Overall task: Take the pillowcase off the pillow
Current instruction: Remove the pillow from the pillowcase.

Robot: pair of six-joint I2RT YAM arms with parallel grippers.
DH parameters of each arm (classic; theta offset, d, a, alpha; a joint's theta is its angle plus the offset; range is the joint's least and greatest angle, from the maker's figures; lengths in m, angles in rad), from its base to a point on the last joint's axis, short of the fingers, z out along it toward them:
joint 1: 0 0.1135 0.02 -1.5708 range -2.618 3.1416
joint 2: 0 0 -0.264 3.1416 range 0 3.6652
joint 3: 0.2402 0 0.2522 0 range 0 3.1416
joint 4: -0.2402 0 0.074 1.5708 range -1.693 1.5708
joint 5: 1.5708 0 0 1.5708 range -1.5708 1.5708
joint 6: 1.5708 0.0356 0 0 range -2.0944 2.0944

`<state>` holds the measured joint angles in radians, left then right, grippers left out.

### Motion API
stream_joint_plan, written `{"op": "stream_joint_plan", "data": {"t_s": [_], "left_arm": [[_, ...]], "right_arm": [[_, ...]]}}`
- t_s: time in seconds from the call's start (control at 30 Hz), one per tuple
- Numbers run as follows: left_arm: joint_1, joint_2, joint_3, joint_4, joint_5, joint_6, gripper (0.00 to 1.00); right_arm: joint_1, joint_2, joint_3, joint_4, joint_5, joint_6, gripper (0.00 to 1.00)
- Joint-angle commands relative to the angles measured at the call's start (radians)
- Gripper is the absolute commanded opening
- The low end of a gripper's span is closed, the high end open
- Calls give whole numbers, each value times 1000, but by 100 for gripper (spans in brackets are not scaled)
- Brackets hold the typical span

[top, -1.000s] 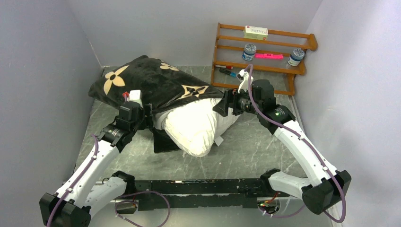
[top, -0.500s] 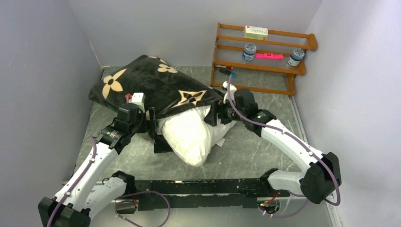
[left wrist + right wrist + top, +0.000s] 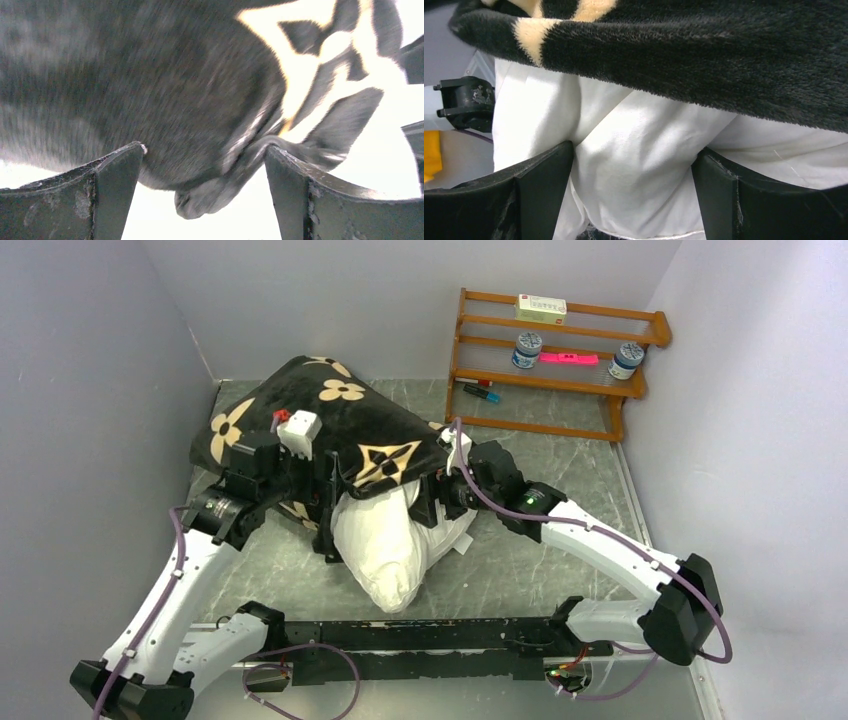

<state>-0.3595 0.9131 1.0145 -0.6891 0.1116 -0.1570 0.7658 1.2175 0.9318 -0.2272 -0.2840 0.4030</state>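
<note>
One pillowcase (image 3: pixel 330 420) half covers one pillow (image 3: pixel 385 540). Two grippers, both spread wide: left gripper (image 3: pixel 204 150) straddles the pillowcase edge, right gripper (image 3: pixel 634 150) straddles pillow fabric.

Overhead view: illumination is even and diffuse; focus is sharp across the frame; only soft shadows fall on the table (image 3: pixel 540 550). Left wrist view: motion blur smears the pillowcase (image 3: pixel 150 90) pile; the background is overexposed to white. Right wrist view: the pillow (image 3: pixel 639 165) is sharp and evenly lit; the lower foreground is dark.
</note>
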Motion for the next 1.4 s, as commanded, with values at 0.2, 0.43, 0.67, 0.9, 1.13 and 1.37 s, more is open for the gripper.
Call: {"op": "stream_joint_plan", "data": {"t_s": [0.2, 0.43, 0.67, 0.9, 1.13, 1.37], "left_arm": [[-7, 67, 183, 95, 255, 35, 96], [-39, 165, 243, 118, 334, 7, 96], [-231, 313, 387, 98, 137, 43, 96], [-354, 473, 540, 74, 39, 96, 96], [-366, 602, 641, 47, 67, 162, 96], [-367, 733, 721, 30, 137, 206, 96]], "right_arm": [[-141, -111, 88, -189, -94, -70, 90], [-374, -178, 36, -185, -122, -37, 93], [-598, -161, -17, -148, -192, 18, 95], [-665, -100, -145, 68, -335, 182, 100], [-647, -35, -210, 194, -427, 186, 100], [-502, 6, -236, 295, -473, 206, 88]]}}
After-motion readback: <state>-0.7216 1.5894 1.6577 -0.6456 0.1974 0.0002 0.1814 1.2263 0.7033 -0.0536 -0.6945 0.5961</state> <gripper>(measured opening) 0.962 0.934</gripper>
